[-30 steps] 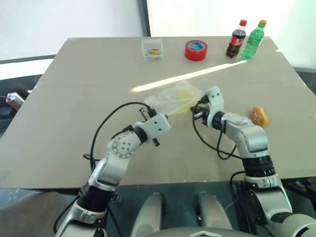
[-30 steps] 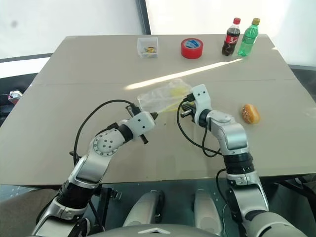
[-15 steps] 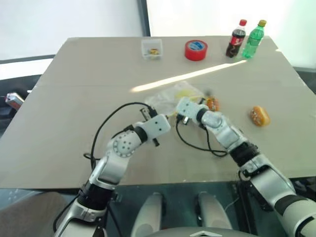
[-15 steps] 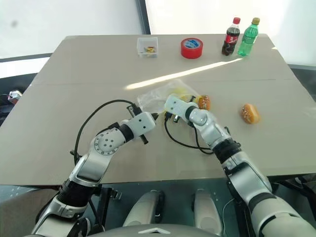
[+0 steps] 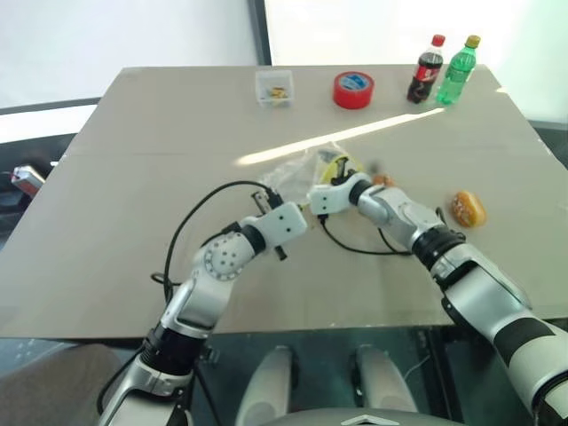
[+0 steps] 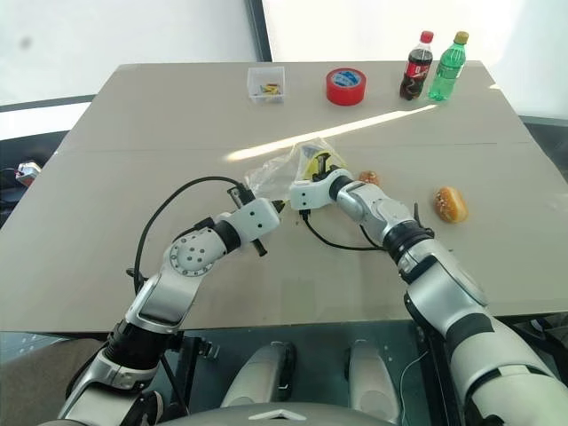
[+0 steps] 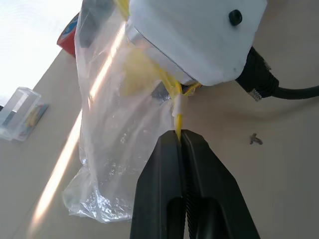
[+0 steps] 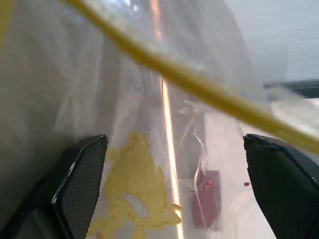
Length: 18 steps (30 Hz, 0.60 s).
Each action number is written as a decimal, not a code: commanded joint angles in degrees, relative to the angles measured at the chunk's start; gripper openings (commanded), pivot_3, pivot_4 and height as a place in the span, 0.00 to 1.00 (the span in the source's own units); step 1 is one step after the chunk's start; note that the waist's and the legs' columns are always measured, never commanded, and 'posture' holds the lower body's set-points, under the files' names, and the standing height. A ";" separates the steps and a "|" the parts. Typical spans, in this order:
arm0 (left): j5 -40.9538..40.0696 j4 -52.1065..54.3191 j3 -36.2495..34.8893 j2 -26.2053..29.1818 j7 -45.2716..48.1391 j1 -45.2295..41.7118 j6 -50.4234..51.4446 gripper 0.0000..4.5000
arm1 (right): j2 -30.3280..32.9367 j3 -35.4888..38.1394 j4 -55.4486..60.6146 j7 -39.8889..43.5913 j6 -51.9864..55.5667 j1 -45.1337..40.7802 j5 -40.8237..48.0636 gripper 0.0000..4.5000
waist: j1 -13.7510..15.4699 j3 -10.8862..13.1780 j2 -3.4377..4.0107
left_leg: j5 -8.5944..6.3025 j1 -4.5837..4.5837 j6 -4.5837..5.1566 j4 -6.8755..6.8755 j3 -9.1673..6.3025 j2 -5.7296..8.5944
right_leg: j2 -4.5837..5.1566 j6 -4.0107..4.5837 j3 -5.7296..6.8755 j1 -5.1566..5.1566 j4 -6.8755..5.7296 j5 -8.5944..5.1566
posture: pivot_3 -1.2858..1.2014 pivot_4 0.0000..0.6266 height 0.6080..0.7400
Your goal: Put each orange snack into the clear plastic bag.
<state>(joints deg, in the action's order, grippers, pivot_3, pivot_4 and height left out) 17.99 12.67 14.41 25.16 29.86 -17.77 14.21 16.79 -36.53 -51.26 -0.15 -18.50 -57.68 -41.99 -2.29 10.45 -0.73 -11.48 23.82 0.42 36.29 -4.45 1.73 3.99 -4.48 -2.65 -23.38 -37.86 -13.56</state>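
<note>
Orange snacks lie on the counter [image 5: 133, 177] well apart: one [image 5: 467, 209] sits alone toward the right, the other [image 6: 367, 178] just beside the right forearm near the clear plastic bag [image 5: 302, 170]. That bag stands bunched at mid-counter, its yellow seal strip [image 7: 177, 115] pinched in the clenched jaws of the left gripper [image 7: 180, 137]. The right gripper [image 8: 174, 184] has its jaws spread wide, released, with the bag's film across them. At the far edge stand a small clear box [image 5: 273, 87], a red tape roll [image 5: 352, 90], a cola bottle [image 5: 425, 69] and a green bottle [image 5: 455, 70].

Two head views look forward and down over the table [image 5: 133, 177] — each wrist view sits close against the bag [image 7: 109, 149], which all four share.
</note>
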 commanded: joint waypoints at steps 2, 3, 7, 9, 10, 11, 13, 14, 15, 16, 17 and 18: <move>-0.26 0.98 -2.31 -0.80 -1.82 -1.37 1.87 0.00 | 4.82 1.99 5.00 -5.14 -2.94 0.98 -1.82 0.99 | -0.06 0.00 0.00 | 0.00 0.00 0.00 0.00 0.01 0.00 | 0.00 0.00 -0.01 0.00 0.01 0.00 | 0.52 0.24 1.00; -0.39 1.02 -2.52 -0.99 -1.96 -1.52 2.29 0.00 | 5.96 2.33 6.40 -5.48 -3.55 1.68 -1.97 0.99 | -0.10 0.00 0.00 | 0.00 0.00 0.00 0.00 0.01 0.00 | 0.00 0.00 -0.01 0.00 0.01 0.00 | 0.52 0.24 1.00; -0.88 1.05 -2.67 -1.61 -2.30 -2.38 3.55 0.00 | 9.47 4.06 12.89 -3.77 -4.89 5.48 -1.03 0.99 | -0.17 0.00 0.00 | 0.00 0.01 0.00 0.00 0.03 0.00 | 0.00 0.00 -0.02 0.00 0.02 0.00 | 0.52 0.24 1.00; -1.03 0.80 -2.60 -1.75 -2.61 -2.59 3.69 0.00 | 10.20 5.11 15.71 -0.78 -4.40 7.72 0.58 0.99 | -0.27 0.00 0.00 | 0.00 0.01 0.00 0.00 0.05 -0.01 | 0.00 0.00 -0.04 0.00 0.01 0.00 | 0.52 0.24 1.00; -1.10 0.63 -2.56 -1.81 -2.73 -2.68 3.66 0.00 | 10.29 5.62 16.85 0.80 -4.05 8.72 1.48 0.99 | -0.32 0.00 0.00 | 0.00 -0.01 0.01 0.00 0.06 -0.02 | -0.01 0.00 -0.04 0.00 0.01 0.00 | 0.52 0.24 1.00; -1.15 0.40 -2.46 -1.93 -2.84 -2.81 3.57 0.00 | 10.17 6.08 17.75 2.45 -3.68 9.63 2.43 0.99 | -0.31 0.00 0.00 | 0.00 -0.01 0.01 0.00 0.07 -0.02 | -0.01 0.00 -0.05 0.00 0.00 0.00 | 0.52 0.24 1.00; -1.34 -0.02 -2.05 -2.24 -2.84 -3.15 2.95 0.00 | 9.48 6.57 18.40 4.40 -2.94 10.58 3.33 0.99 | -0.26 0.00 0.00 | 0.00 -0.01 0.01 0.00 0.07 -0.02 | -0.02 0.00 -0.06 0.01 0.00 0.00 | 0.52 0.24 1.00; -1.48 -0.12 -1.82 -2.36 -2.74 -3.29 2.57 0.00 | 9.11 6.65 18.37 5.01 -2.47 10.72 3.45 0.99 | -0.24 0.00 0.00 | 0.00 -0.01 0.01 0.00 0.07 -0.02 | -0.02 -0.01 -0.06 0.01 0.01 0.00 | 0.52 0.24 1.00; -1.77 -0.04 -1.55 -2.57 -2.49 -3.39 2.19 0.00 | 8.67 6.59 18.02 5.66 -2.08 10.65 3.51 0.99 | -0.23 0.00 -0.01 | 0.00 -0.01 0.01 0.01 0.07 -0.02 | -0.01 -0.01 -0.06 0.01 0.01 0.00 | 0.52 0.24 1.00; -1.88 0.08 -1.29 -2.68 -2.29 -3.43 1.98 0.00 | 8.20 6.50 17.59 6.14 -1.65 10.42 3.42 0.99 | -0.23 0.00 -0.01 | 0.00 -0.01 0.01 0.01 0.07 -0.02 | -0.01 -0.01 -0.06 0.01 0.01 0.00 | 0.52 0.24 1.00; -1.88 0.15 -1.12 -2.78 -2.21 -3.45 1.89 0.00 | 7.79 6.41 17.15 6.55 -1.25 10.12 3.31 0.99 | -0.22 0.00 -0.01 | 0.00 -0.01 0.01 0.02 0.07 -0.02 | -0.01 0.00 -0.06 0.01 0.01 0.00 | 0.52 0.24 1.00; -1.87 0.27 -1.03 -2.89 -2.19 -3.43 1.91 0.00 | 7.32 6.29 16.65 6.94 -0.75 9.73 3.05 0.99 | -0.22 0.00 -0.01 | 0.00 -0.01 0.01 0.02 0.06 -0.02 | -0.01 0.00 -0.05 0.01 0.01 0.00 | 0.52 0.24 1.00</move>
<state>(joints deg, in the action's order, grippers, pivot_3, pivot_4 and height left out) 16.33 11.71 13.63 22.49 28.25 -20.21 17.06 24.60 -31.47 -34.62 6.06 -20.17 -46.88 -39.25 -2.51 10.45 -0.74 -11.49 23.82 0.43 36.30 -4.39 1.71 3.98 -4.48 -2.70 -23.36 -37.85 -13.56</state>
